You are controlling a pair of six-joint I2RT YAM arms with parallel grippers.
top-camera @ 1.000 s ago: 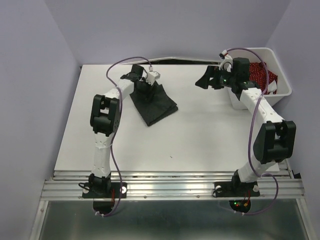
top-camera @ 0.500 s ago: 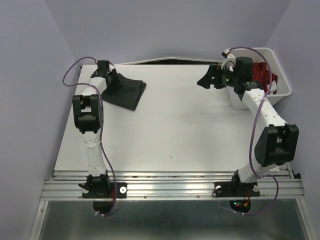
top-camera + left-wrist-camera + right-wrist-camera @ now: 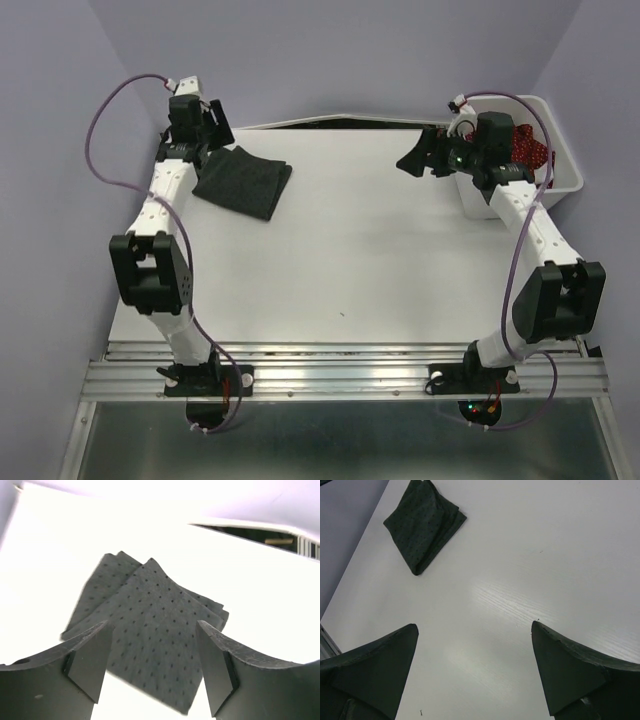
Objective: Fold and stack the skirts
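Observation:
The dark charcoal skirt [image 3: 243,181] lies folded flat at the table's far left; it also shows in the left wrist view [image 3: 150,635] and the right wrist view [image 3: 423,523]. My left gripper [image 3: 208,126] is open and empty, raised just behind the skirt's far left corner. My right gripper [image 3: 415,160] is open and empty, held above the table to the left of the white bin [image 3: 560,185]. The red dotted skirt [image 3: 527,150] sits bunched in the bin. The white skirt is not visible.
The white table [image 3: 360,260] ends at the back wall with a dark gap [image 3: 330,122] behind it. Purple walls close in on both sides. A metal rail [image 3: 340,375] runs along the near edge by the arm bases.
My left gripper dragged the charcoal skirt from the table's middle to the far left, let it go and rose clear behind it. The right gripper stayed almost still.

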